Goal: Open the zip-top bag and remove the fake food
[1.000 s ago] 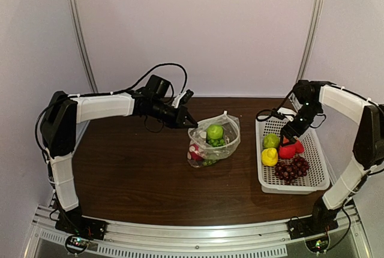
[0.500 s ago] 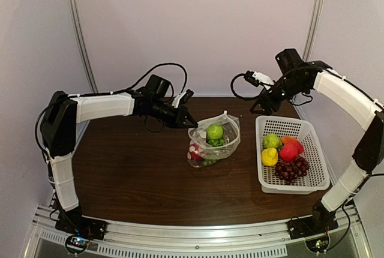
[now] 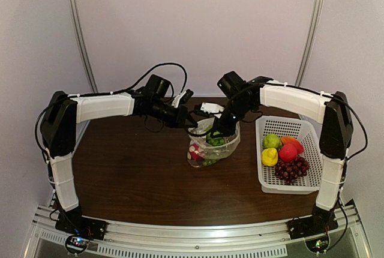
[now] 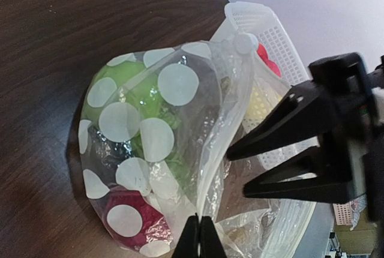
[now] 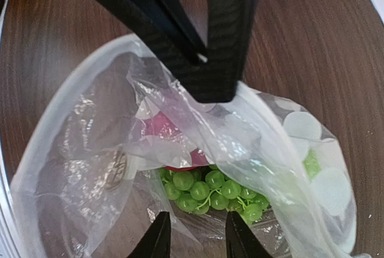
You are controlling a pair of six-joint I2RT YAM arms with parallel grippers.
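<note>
Swung across from the basket (image 3: 294, 189), the right pincer (image 5: 195, 241) now hangs, fingers apart, at the mouth of the zip-top bag (image 3: 223, 145), slumped on the table (image 3: 132, 174). Meanwhile the left pincer (image 4: 200, 237) is clamped on the bag's limp, slippery rim, holding it agape. Inside, the fake food looks light: green grapes (image 5: 210, 195), best pinched by the stems, and a red fruit (image 4: 129, 219). A lemon (image 3: 269, 157) and purple grapes (image 3: 292, 169) lie in the basket.

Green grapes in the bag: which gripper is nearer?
Right. The right gripper hangs open over the green grapes; the left gripper pinches the rim of the bag beside them.
</note>
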